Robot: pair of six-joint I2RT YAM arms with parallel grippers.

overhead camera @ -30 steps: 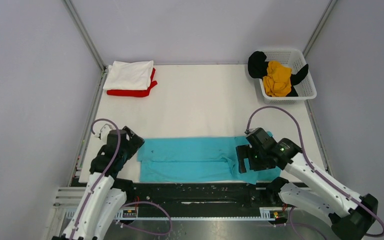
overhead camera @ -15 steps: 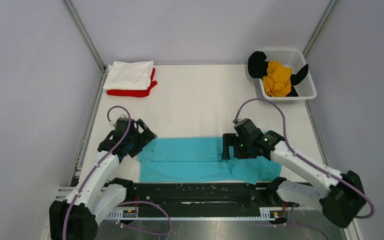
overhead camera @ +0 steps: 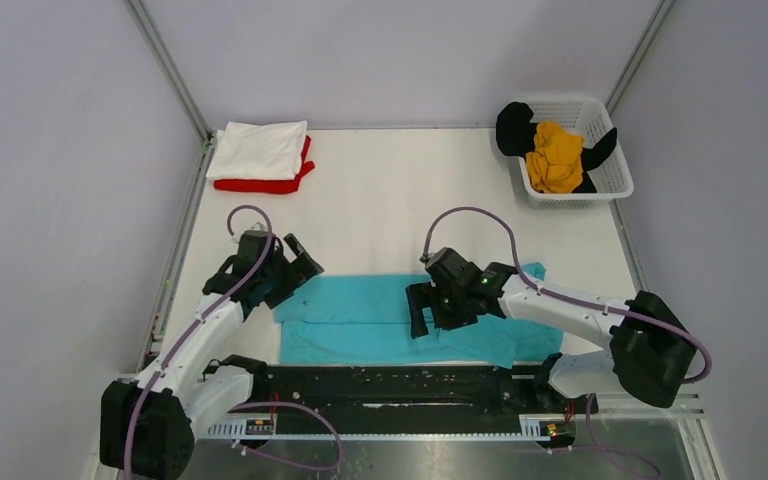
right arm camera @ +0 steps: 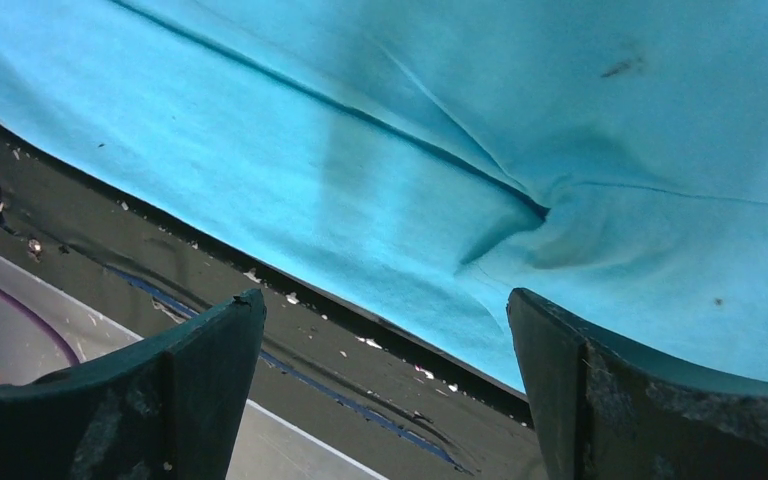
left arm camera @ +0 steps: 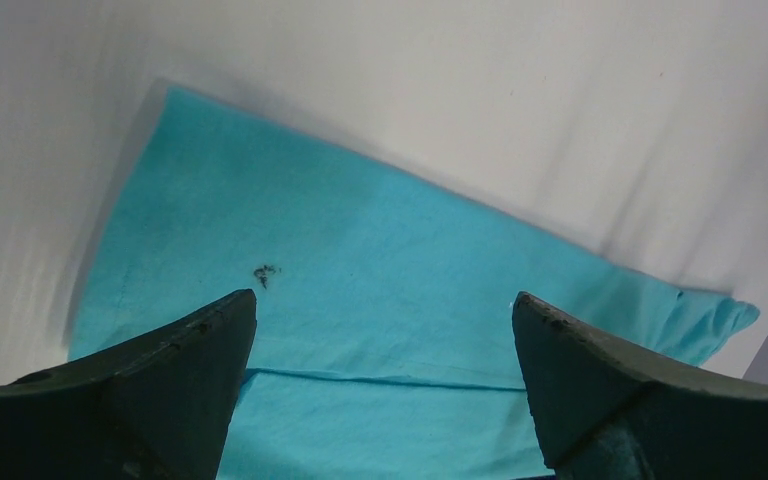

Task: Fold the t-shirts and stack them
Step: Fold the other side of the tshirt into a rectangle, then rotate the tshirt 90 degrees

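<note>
The turquoise t-shirt (overhead camera: pixel 370 320) lies flat along the table's near edge, folded lengthwise into a long band with a seam down its middle. My left gripper (overhead camera: pixel 307 267) hovers at its far left corner, open, nothing between the fingers; the left wrist view shows the turquoise cloth (left arm camera: pixel 380 260) below the left gripper (left arm camera: pixel 384 297). My right gripper (overhead camera: pixel 418 311) is over the band's middle, open and empty. In the right wrist view the right gripper (right arm camera: pixel 385 294) hangs above the shirt's near hem (right arm camera: pixel 440 150). A folded white t-shirt (overhead camera: pixel 258 148) lies on a red one (overhead camera: pixel 260 185) at the far left.
A white mesh basket (overhead camera: pixel 615 178) at the far right corner holds a mustard-yellow shirt (overhead camera: pixel 555 158) and a black one (overhead camera: pixel 512 128). A black rail (overhead camera: pixel 390 380) runs along the table's near edge, just under the turquoise hem. Grey walls close in both sides.
The right gripper has slid left along the turquoise shirt from its right end to its middle. The left gripper has moved away from me and rightward to the shirt's far left corner.
</note>
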